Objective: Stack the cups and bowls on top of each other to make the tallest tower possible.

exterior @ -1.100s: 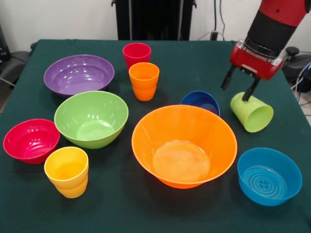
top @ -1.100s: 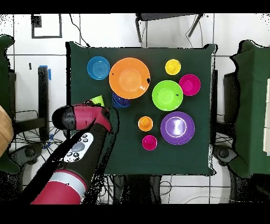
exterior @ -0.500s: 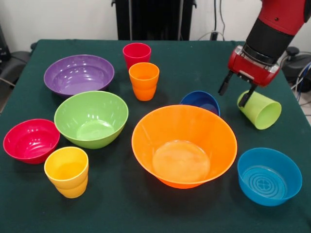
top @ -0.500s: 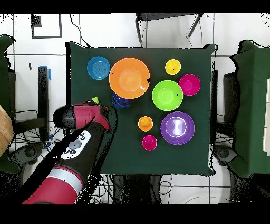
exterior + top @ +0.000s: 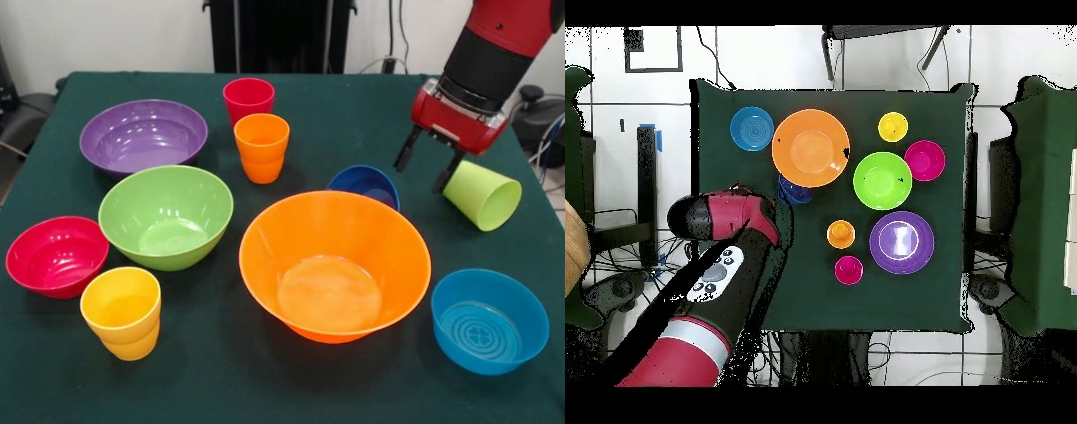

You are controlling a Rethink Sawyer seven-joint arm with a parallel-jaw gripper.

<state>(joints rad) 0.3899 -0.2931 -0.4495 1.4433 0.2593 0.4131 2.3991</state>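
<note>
Nearest on the green surface (image 5: 265,389): yellow cup (image 5: 121,312) at left, light blue bowl (image 5: 489,320) at right, big orange bowl (image 5: 335,264) btwn them; nothing stacked. Red bowl (image 5: 56,255) and lime bowl (image 5: 165,215) sat left of centre. Dark blue bowl (image 5: 365,186) showed just behind the orange bowl. Light green cup (image 5: 482,194) was tilted, mouth facing fwd-right. End effector (image 5: 429,162) had fingers apart, one finger (image 5: 446,172) near the cup's base. Further back: orange cup (image 5: 261,147), purple bowl (image 5: 143,134), red cup (image 5: 248,100).
</note>
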